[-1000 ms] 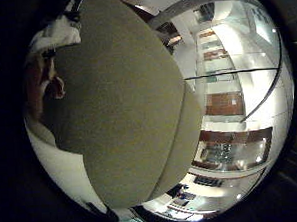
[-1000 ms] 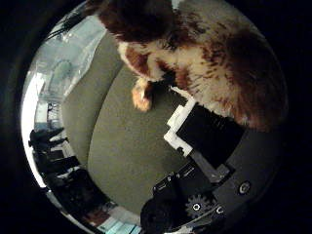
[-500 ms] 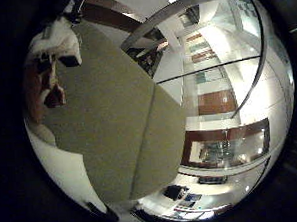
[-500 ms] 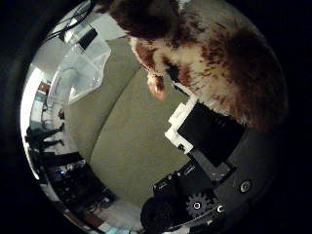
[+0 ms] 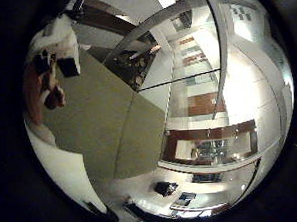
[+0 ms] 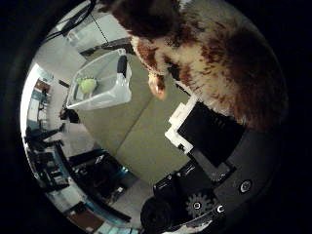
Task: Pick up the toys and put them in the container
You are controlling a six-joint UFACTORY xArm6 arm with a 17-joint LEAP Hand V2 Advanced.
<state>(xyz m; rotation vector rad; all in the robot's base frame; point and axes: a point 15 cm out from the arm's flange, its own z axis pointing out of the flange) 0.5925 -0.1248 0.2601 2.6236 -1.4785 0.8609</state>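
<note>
Brown-and-white plush toy (image 6: 214,58) fills the thumb view's upper right, pinched against your hand (image 6: 204,146). Carry it over the clear plastic container (image 6: 100,83), upper left, beside the green ball (image 6: 88,86), before releasing.

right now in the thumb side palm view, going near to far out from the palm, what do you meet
plush toy close against the palm in the hand → clear container holding a green ball → olive couch cushion
</note>
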